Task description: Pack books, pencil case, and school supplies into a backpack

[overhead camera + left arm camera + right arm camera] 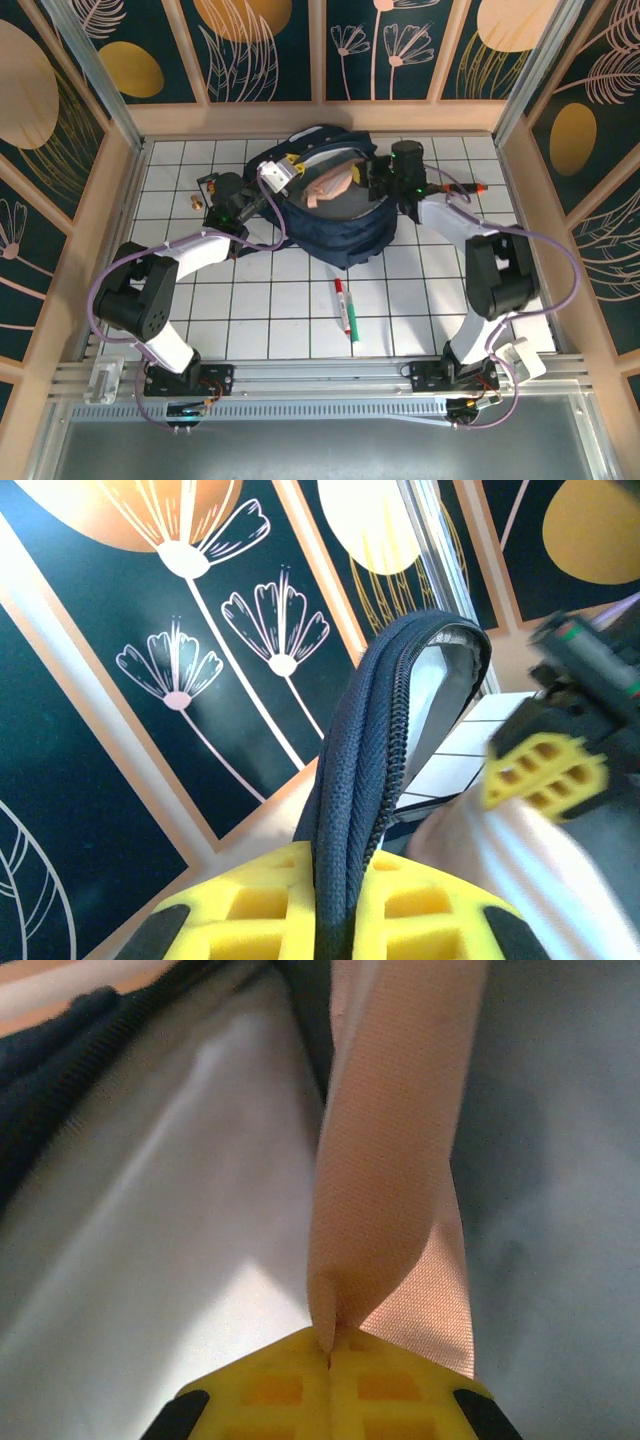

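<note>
- Left pincer (335,910), closest to its wrist camera, is clamped on the zip rim of the backpack (365,730). The mouth is thereby held lifted and open toward the right arm.
- Between the two pincers, the backpack is seen at the far middle of the bench (250,310).
- Pencil case (390,1160) is pinched at one end by the right pincer (330,1365), which is closed tight on the pink fabric. Its long axis is pointed straight away from the fingers, leftward into the open mouth.
- Marker pen (345,306) is seen lying on the bench on the near side of the backpack, its long axis near-to-far and its red cap toward the bag. The right arm is judged slightly nearer to it.
</note>
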Controlling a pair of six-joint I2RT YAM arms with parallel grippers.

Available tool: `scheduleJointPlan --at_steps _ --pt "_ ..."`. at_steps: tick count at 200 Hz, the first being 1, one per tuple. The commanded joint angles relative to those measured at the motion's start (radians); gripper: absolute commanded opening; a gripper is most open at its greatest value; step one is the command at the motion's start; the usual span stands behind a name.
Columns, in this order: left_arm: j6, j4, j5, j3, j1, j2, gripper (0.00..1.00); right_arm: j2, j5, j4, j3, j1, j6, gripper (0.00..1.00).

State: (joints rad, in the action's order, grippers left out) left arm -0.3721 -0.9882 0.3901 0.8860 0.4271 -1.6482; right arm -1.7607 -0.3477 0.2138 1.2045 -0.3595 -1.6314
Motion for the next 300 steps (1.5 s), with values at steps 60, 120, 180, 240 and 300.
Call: scheduleJointPlan --at_steps 60,120,180,240,300 --pt "0.056 -0.227 0.067 0.062 0.002 0.044 0.0 -0.307 0.322 0.451 0.162 -0.132 -0.087 0.0" --pt "0.061 -0.227 0.059 0.075 0.002 0.042 0.0 -0.388 0.33 0.753 0.14 -0.182 -0.048 0.0" --pt "0.079 -0.245 0.069 0.064 0.002 0.033 0.0 -0.491 0.235 0.409 0.263 -0.156 -0.061 0.0" --pt "0.073 -0.214 0.039 0.022 0.002 0.043 0.0 -0.415 0.109 0.101 0.352 -0.106 0.072 0.42" --pt "0.073 -0.105 -0.039 0.011 0.002 0.047 0.0 0.002 0.002 0.034 0.016 -0.039 0.205 0.58"
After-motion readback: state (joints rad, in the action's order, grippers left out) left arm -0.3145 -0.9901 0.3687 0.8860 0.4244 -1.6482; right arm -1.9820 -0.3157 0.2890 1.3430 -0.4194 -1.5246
